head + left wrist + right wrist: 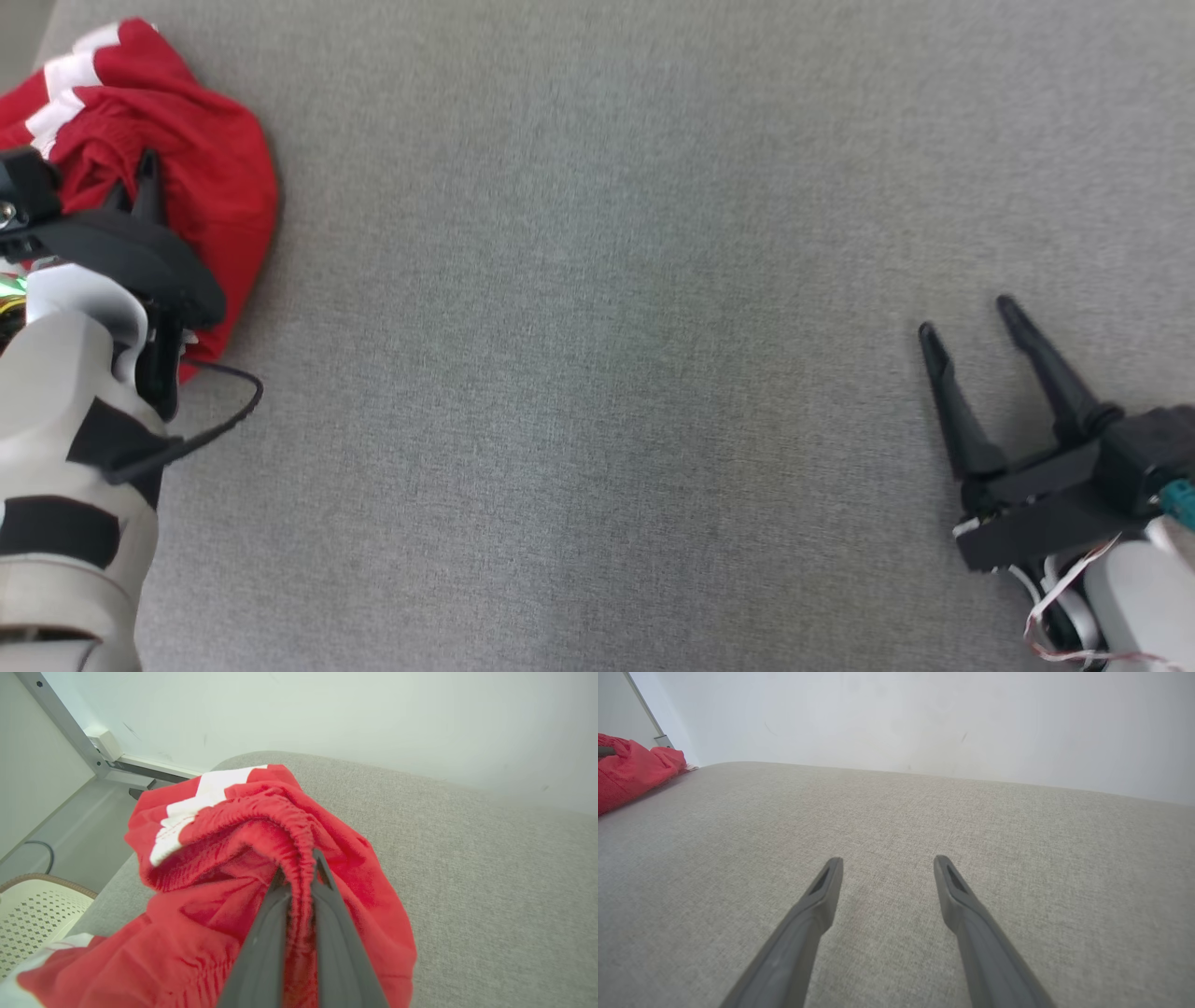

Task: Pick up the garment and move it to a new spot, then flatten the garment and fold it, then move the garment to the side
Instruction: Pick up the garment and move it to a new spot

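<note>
The garment (177, 159) is a crumpled red piece with white stripes, bunched at the far left of the grey surface (597, 373). My left gripper (135, 182) sits on top of it. In the left wrist view its two fingers pinch the gathered elastic band of the garment (280, 826), and the left gripper (299, 868) is shut on that band. My right gripper (966, 317) hovers at the lower right, open and holding nothing. In the right wrist view the right gripper (887, 861) points across bare grey fabric, with the garment (630, 770) far off at the left edge.
The grey surface ends at a rounded far edge against a pale wall (327, 714). Beyond the left edge stand a metal frame leg (65, 723) and a perforated cream basket (32, 914) on the floor.
</note>
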Robot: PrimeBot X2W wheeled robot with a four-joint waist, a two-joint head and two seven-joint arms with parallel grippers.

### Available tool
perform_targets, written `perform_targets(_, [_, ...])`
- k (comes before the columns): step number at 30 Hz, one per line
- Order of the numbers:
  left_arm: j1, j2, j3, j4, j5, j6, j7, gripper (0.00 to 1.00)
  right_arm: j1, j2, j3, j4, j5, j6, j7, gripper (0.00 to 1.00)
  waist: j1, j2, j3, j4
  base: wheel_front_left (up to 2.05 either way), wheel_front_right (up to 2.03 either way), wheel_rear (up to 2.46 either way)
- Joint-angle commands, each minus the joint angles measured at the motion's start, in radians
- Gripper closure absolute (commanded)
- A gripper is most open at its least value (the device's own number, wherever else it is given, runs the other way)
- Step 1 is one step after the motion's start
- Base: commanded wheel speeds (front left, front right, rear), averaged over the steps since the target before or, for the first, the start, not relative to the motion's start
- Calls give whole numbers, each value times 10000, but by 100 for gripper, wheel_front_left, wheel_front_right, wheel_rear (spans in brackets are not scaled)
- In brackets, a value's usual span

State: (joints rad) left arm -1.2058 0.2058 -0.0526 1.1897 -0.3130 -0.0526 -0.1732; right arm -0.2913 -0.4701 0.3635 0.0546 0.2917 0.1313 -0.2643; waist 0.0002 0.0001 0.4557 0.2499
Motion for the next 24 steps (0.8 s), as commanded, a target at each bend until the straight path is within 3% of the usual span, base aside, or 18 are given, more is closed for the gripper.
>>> perform_targets(1, [299,103,-84,-20,127,-38,-177,100,243,93,48,117,64,-11,21,0,-2,-1,-375,-191,0,0,0])
perform_targets(14, [753,297,-772,-1521,670,-358,-920,100,784,981,-143,321,193,-11,12,0,-2,-1,-2169,-934,0,0,0])
perform_targets(24, [1098,194,-1422,-3069,802,-642,-869,100,1339,1558,-375,351,256,-11,15,0,-2,-1,-3289,-2184,0,0,0])
